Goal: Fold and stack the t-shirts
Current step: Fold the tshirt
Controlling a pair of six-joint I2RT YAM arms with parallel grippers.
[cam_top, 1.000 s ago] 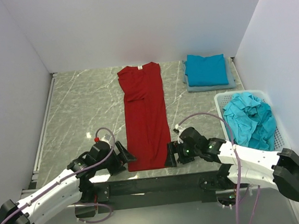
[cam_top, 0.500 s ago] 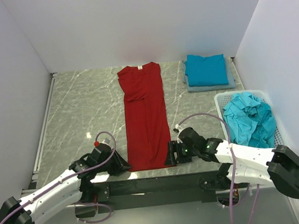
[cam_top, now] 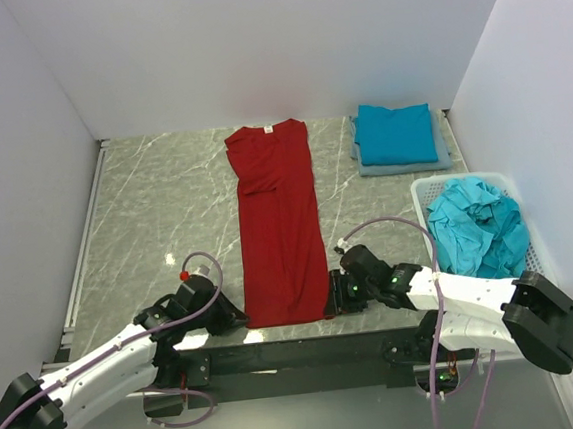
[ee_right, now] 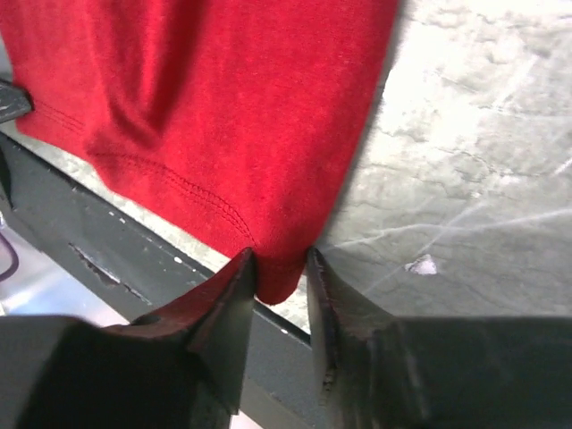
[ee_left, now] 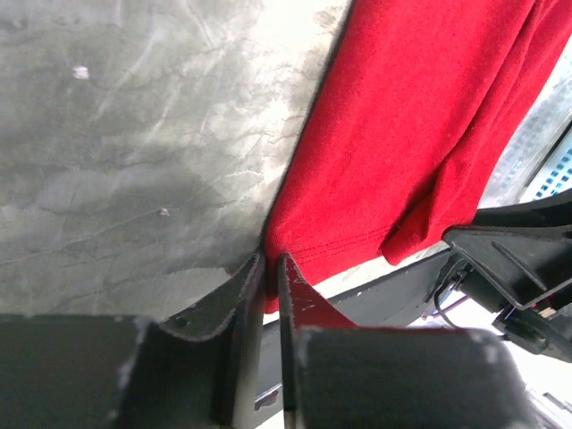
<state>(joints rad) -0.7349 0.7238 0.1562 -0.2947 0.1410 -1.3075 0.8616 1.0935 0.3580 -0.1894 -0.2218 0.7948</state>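
Two hem corners of red t-shirt (cam_top: pixel 279 215) pinched: left jaws nearly closed, right jaws slightly wider, fabric between.

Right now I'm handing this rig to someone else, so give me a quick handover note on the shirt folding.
Left gripper: fingers pinched on the near left hem corner of the red t-shirt.
Right gripper: fingers pinched on its near right hem corner.
The shirt lies on the table as a long narrow strip, collar at the far end.
Done: folded teal t-shirts stacked far right.
Left: fold the red one, stack it, then do the crumpled teal t-shirts in the basket.
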